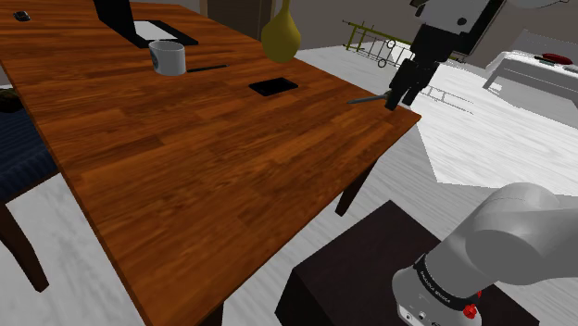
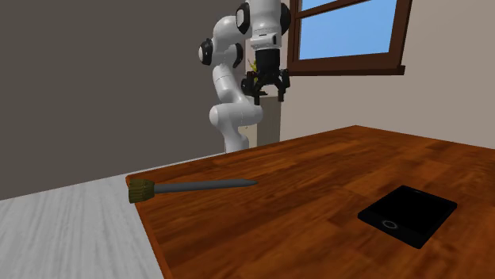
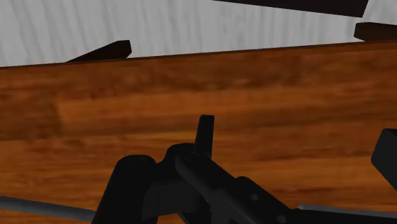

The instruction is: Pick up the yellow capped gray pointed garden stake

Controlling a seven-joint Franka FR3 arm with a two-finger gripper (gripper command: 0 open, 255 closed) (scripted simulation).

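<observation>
Garden stake (image 2: 202,186), gray with a yellowish cap, is lying flat by the wooden desk's (image 1: 185,176) corner nearest the stand, its cap sitting at the desk's edge. The white arm (image 2: 230,79) is reaching over that corner. The black gripper (image 2: 267,95) is hanging above the stake, apart from it, its 2 fingers standing apart around nothing. A flat black tablet (image 2: 408,214) is lying further in from that edge.

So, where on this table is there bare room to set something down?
The wide stretch of table nearer the shoulder camera than the mug and black tablet is bare. Crowded: the far end around the mug, and the corner holding the stake.
</observation>
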